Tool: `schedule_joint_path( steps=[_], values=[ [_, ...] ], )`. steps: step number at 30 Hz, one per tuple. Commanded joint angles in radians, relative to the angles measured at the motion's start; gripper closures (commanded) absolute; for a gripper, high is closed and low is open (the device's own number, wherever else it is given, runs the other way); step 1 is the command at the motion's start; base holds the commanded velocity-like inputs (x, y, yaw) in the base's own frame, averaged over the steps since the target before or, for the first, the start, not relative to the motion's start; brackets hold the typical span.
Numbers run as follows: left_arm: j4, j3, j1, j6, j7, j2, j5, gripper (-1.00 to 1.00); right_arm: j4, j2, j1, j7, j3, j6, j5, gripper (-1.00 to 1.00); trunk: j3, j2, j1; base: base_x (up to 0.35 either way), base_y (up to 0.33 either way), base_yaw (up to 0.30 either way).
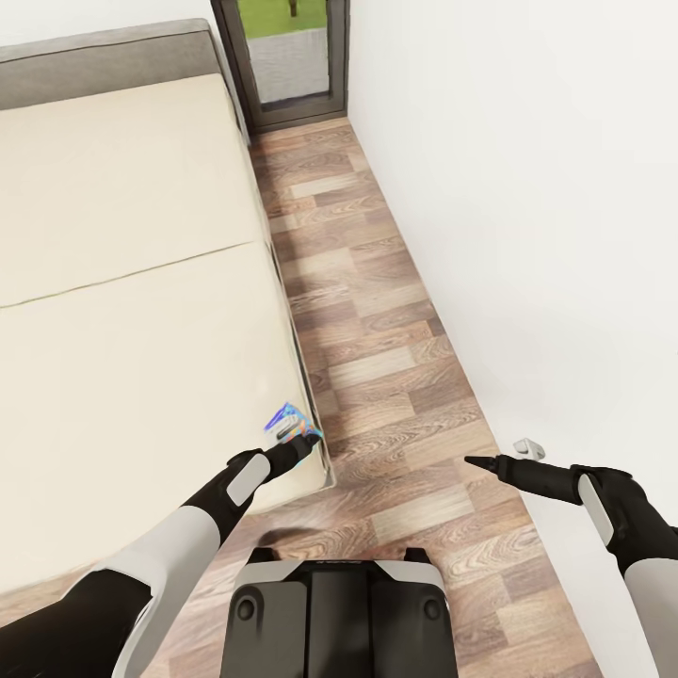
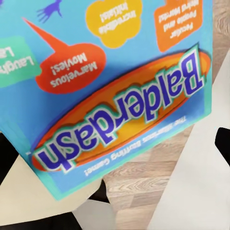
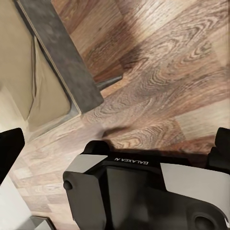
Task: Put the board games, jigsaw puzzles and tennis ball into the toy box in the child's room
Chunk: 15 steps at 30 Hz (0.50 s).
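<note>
Left tool [image 1: 303, 441] gripping blue board game [image 2: 115, 91] over bed [image 1: 122, 282] corner at 11 o'clock; right tool [image 1: 476, 461] at 1 o'clock, grip state unclear.

A small blue board game box [image 1: 291, 423] is held up at the tip of the left gripper [image 1: 299, 443], tilted on edge above the near corner of the low wide bed with beige mattress and grey frame [image 1: 122, 282]. In the left wrist view the box lid [image 2: 110, 86] is flat, bright blue with a teal border, lettered "Balderdash" in purple on an orange oval. Yellow, orange, red and green speech-bubble shapes carry small print that is only partly legible. The mattress surface is otherwise bare, with one seam across it. The headboard is grey.
</note>
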Motion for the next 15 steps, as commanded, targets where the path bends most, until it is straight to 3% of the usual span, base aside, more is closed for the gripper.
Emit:
schedule_joint_path(
  steps=[1, 15],
  values=[
    [0.0, -0.004, 0.0, 0.002, 0.001, 0.0, 0.005, -1.0, 0.0, 0.0, 0.0, 0.001, -0.001, 0.007, -0.004, -1.0, -0.001, -0.001, 0.001, 0.0, 0.0, -0.061],
    [0.0, -0.005, 0.0, 0.002, 0.001, 0.0, 0.005, -1.0, -0.011, 0.001, 0.01, 0.001, -0.001, 0.007, -0.004, -1.0, -0.002, -0.001, 0.001, 0.0, 0.0, -0.027]
  ],
)
